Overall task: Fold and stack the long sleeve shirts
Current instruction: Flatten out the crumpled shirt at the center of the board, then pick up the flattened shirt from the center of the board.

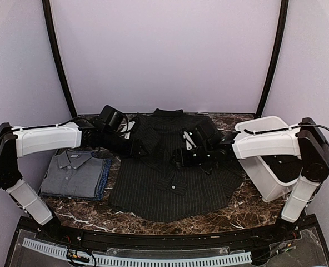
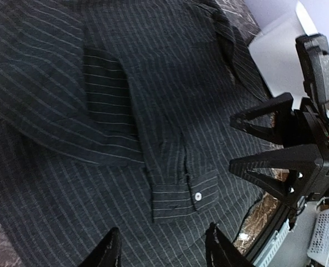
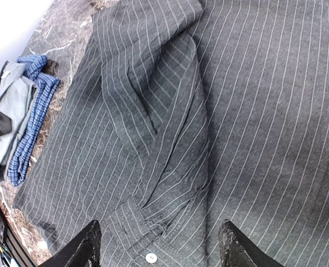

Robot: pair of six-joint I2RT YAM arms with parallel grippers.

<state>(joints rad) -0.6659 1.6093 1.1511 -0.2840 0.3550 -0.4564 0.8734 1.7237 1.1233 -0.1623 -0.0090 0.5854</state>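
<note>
The pinstriped shirt (image 1: 170,189) lies spread in the middle of the table (image 1: 237,214), collar toward the far edge and hem toward the arms. Only its left sleeve is laid inward over the body; the right one lies along the right side. One sleeve (image 2: 125,128) ends in a cuff (image 2: 178,194) with a small pale button (image 2: 198,196), and the other sleeve (image 3: 170,133) lies in loose folds.

The left gripper (image 2: 161,250) hangs just above the shirt with its fingers apart and nothing between them. The right gripper (image 3: 160,245) hovers close by over the middle of the shirt, fingers spread wide and likewise empty.

To the left on the table a folded grey shirt (image 1: 73,167) rests on a folded blue shirt (image 1: 104,178), right beside the spread one. At the right edge stands a white tub (image 1: 264,167), tilted.

The step in hand looks like the sleeve fold, which seems only half done. The body is not yet folded, and the shirt is wider than the stack. The next move probably calls for the right sleeve to be laid inward, then for each gripper to go to the edge on its own side, pinch a single layer cleanly without dragging the sleeves out of place, and bring the sides or the hem over evenly. Then the folded shirt goes onto the grey one
</note>
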